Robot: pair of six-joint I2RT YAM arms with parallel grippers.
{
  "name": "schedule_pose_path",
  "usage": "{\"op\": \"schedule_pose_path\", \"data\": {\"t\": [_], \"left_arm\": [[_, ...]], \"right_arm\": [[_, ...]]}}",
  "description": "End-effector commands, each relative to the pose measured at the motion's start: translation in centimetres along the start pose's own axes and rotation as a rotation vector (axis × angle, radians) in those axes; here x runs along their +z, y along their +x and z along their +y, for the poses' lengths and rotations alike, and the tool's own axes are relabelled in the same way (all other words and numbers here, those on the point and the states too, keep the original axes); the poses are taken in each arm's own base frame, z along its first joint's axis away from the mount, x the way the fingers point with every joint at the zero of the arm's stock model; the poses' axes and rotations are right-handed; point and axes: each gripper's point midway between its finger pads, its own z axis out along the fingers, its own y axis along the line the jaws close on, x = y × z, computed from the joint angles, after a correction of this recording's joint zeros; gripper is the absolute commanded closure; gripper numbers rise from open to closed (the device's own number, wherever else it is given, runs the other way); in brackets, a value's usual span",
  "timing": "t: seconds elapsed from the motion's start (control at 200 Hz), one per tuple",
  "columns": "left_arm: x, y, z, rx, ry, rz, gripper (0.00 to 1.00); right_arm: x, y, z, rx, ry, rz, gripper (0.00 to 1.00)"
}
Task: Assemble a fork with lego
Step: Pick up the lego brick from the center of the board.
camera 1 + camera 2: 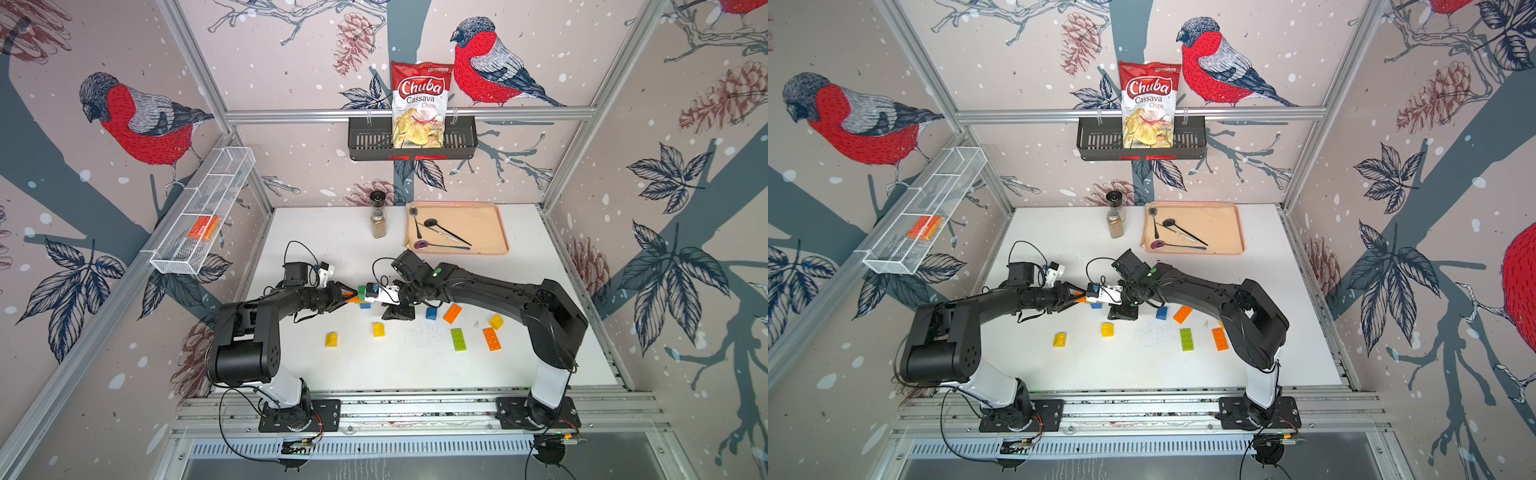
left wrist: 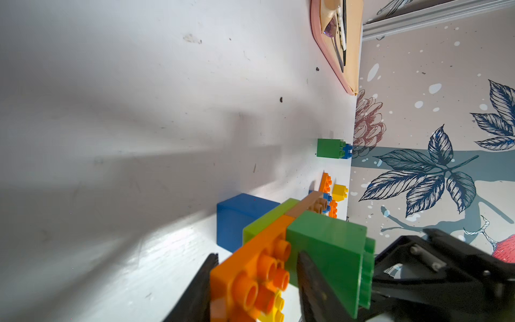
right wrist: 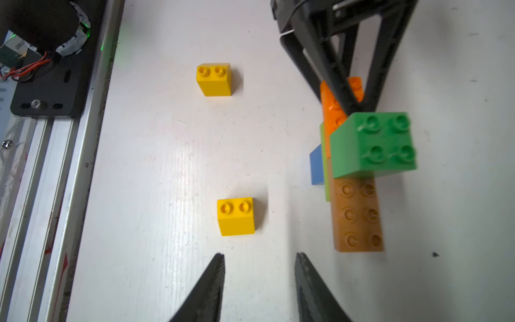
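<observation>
In both top views the arms mostly hide the lego assembly (image 1: pixel 362 291) at mid-table. My left wrist view shows the left gripper (image 2: pixel 257 255) clamped on its orange brick (image 2: pixel 250 267), with a lime brick (image 2: pixel 264 221) alongside. The right wrist view shows a green square brick (image 3: pixel 373 145) on top and a brown brick (image 3: pixel 358 214) extending from under it. The right gripper (image 3: pixel 259 255) is partly open and empty, near two loose yellow bricks (image 3: pixel 236 216).

Chip bag (image 1: pixel 420 104), both top views: "Chuba", "Cassava Chips"; smaller print unreadable.
</observation>
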Motion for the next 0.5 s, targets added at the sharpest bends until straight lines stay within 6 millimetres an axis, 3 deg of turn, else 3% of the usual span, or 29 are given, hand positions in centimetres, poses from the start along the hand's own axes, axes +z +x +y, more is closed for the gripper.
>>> {"op": "schedule_pose_path", "data": {"t": [0.0,0.16,0.495], "left_arm": [[-0.1,-0.1,-0.8,0.013,0.036,-0.003,0.55],[-0.2,0.0,-0.9,0.013,0.057,-0.004,0.49],[-0.1,0.4,-0.3,0.001,0.055,0.003,0.53]], "right_arm": [[0.4,-0.7,0.9,0.001,-0.016,-0.052,0.51],[0.7,-0.7,1.5,0.014,-0.042,-0.071,0.50],[1.9,-0.1,2.2,0.021,-0.071,-0.075,0.48]]}}
